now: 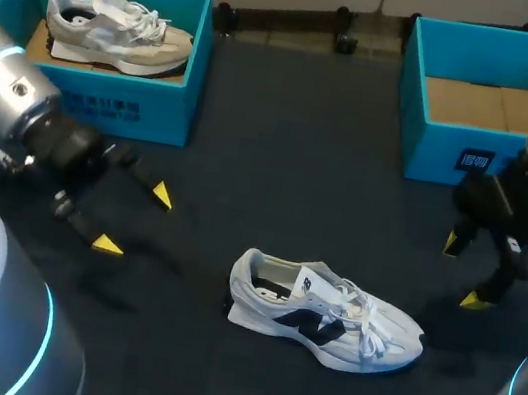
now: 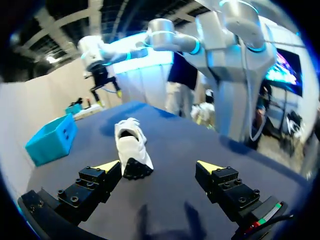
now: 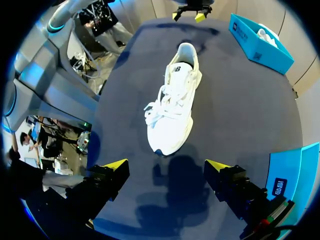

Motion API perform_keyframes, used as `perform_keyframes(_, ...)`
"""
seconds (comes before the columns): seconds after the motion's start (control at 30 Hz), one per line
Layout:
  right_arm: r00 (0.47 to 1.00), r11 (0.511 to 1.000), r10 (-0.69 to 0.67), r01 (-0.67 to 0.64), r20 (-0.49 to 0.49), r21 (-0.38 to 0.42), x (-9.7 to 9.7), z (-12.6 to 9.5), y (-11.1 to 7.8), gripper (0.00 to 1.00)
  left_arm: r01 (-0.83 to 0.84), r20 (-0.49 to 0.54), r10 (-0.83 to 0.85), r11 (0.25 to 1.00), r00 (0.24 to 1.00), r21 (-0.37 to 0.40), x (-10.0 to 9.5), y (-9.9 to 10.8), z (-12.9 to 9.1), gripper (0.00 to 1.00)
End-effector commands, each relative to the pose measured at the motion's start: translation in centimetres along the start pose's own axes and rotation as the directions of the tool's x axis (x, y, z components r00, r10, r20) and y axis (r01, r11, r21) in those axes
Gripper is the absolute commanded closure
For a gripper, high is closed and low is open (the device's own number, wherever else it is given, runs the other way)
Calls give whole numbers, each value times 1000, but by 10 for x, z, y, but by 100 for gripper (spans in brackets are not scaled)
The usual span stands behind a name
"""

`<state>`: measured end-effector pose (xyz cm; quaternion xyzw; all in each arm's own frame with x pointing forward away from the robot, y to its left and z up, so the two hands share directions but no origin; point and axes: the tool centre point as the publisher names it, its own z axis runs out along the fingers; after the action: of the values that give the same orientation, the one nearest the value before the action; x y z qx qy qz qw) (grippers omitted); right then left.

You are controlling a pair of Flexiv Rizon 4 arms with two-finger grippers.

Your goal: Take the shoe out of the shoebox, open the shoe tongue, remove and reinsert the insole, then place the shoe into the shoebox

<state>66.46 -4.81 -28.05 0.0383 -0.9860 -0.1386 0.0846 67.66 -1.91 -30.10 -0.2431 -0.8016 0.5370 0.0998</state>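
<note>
A white sneaker with a dark side logo lies on its sole on the dark table, toe to the right, laces loose. My left gripper hangs open to the shoe's left, apart from it; in its wrist view the sneaker lies heel-first ahead of the open gripper. My right gripper stands open to the shoe's right, above the table; its wrist view shows the sneaker toe-first ahead of the gripper. The right teal shoebox shows only its cardboard floor.
A second teal shoebox at the back left holds a beige and white sneaker. Bare dark table lies between the two boxes and in front of the shoe.
</note>
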Motion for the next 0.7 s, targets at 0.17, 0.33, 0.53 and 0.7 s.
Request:
perform_keyframes(0.17, 1000, 1000, 0, 0, 0, 2, 0, 0, 0, 0, 245, 325, -290, 954, 900, 172, 3, 8, 4, 0)
perform_keyframes(0.33, 1000, 1000, 0, 0, 0, 2, 0, 0, 0, 0, 245, 325, -290, 954, 900, 172, 3, 8, 4, 0)
perform_keyframes(0.53, 1000, 1000, 0, 0, 0, 2, 0, 0, 0, 0, 237, 317, -286, 954, 904, 186, 4, 18, 10, 0)
perform_keyframes(0.7, 1000, 1000, 0, 0, 0, 2, 0, 0, 0, 0, 226, 310, -263, 962, 913, 152, -7, 27, 13, 0)
